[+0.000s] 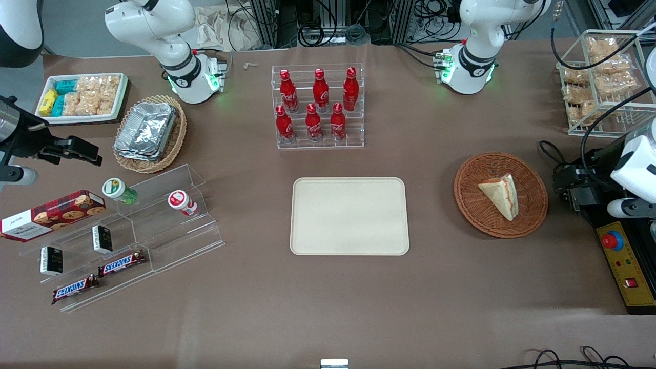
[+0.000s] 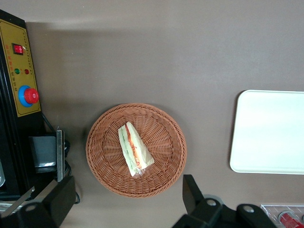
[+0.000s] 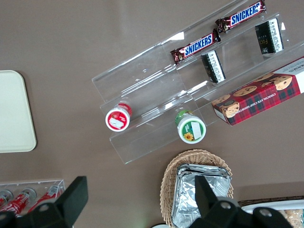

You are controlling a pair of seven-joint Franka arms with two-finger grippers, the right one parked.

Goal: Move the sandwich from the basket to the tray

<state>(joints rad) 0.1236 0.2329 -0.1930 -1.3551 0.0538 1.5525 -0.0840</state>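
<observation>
Sandwich point(image 2: 135, 149) in basket point(image 2: 104, 161); gripper point(image 2: 126, 199) spread above.

The basket point(image 1: 500, 195) is rough reddish woven wicker; the tray point(image 1: 349, 216) looks smooth, matt cream plastic. The gripper point(image 2: 128, 202), above the basket, has matt black fingers spread wide. A dull brown cloth point(image 1: 441, 287) covers the table.

Snacks and drinks stood about the brown desk point(image 1: 246, 287).

Six red bottles point(image 1: 313, 105) stood in a clear rack. A tan basket held foil trays point(image 1: 146, 130), near a white tray of packaged snacks point(image 1: 82, 96). Clear steps carried two Snickers bars point(image 1: 97, 275), a cookie box point(image 1: 51, 214) and two small cups point(image 1: 182, 201).
</observation>
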